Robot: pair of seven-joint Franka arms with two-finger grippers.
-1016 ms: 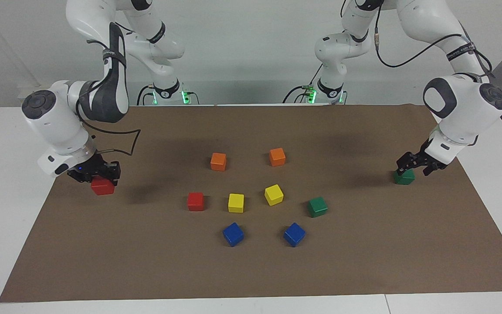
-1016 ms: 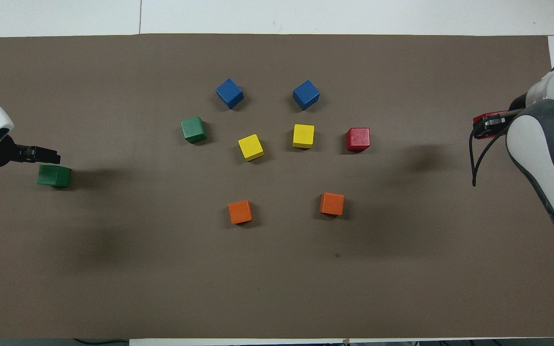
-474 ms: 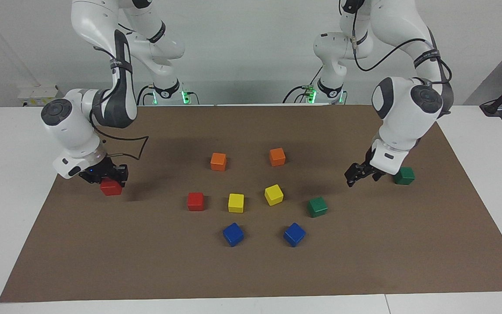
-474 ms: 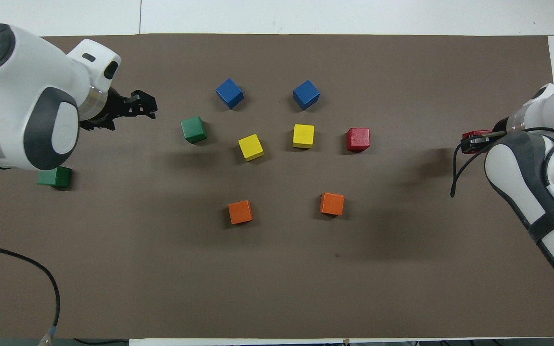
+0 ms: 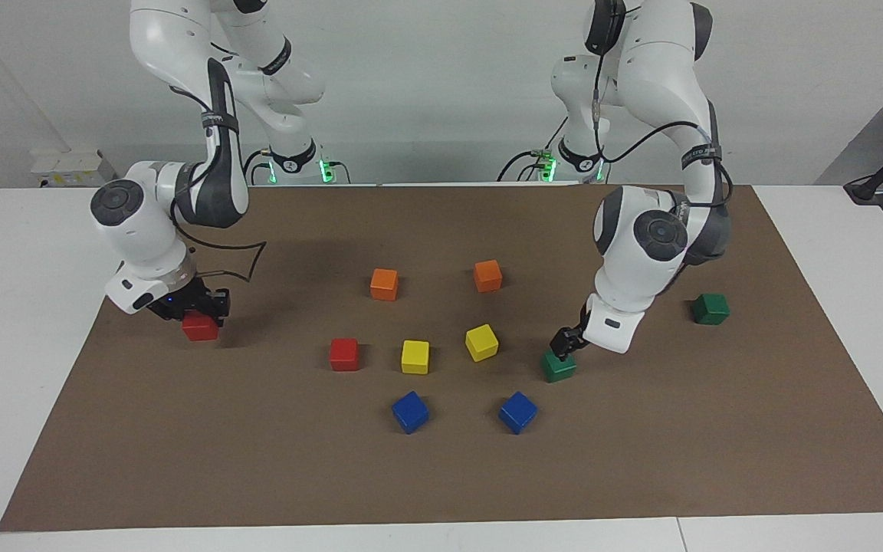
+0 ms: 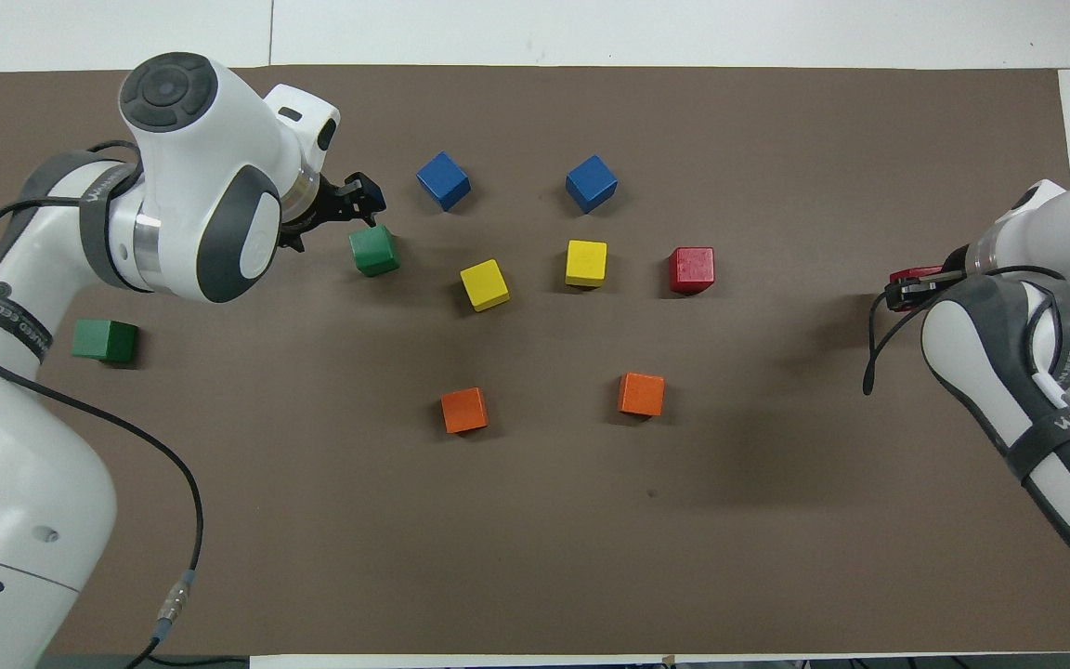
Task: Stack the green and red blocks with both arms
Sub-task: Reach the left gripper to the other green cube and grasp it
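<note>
The left gripper (image 5: 566,343) hangs just over a green block (image 5: 559,366) beside the yellow cubes (image 5: 415,356), fingers apart, seemingly not yet touching it. The other green block (image 5: 710,308) lies alone toward the left arm's end. The right gripper (image 5: 190,308) clasps a red block (image 5: 200,326) (low over the mat (image 5: 441,475)); the second red block (image 5: 344,353) sits beside the yellow cubes

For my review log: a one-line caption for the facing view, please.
Left end effector descends onto a green block while the right end effector grips a red block at the mat's edge.
</note>
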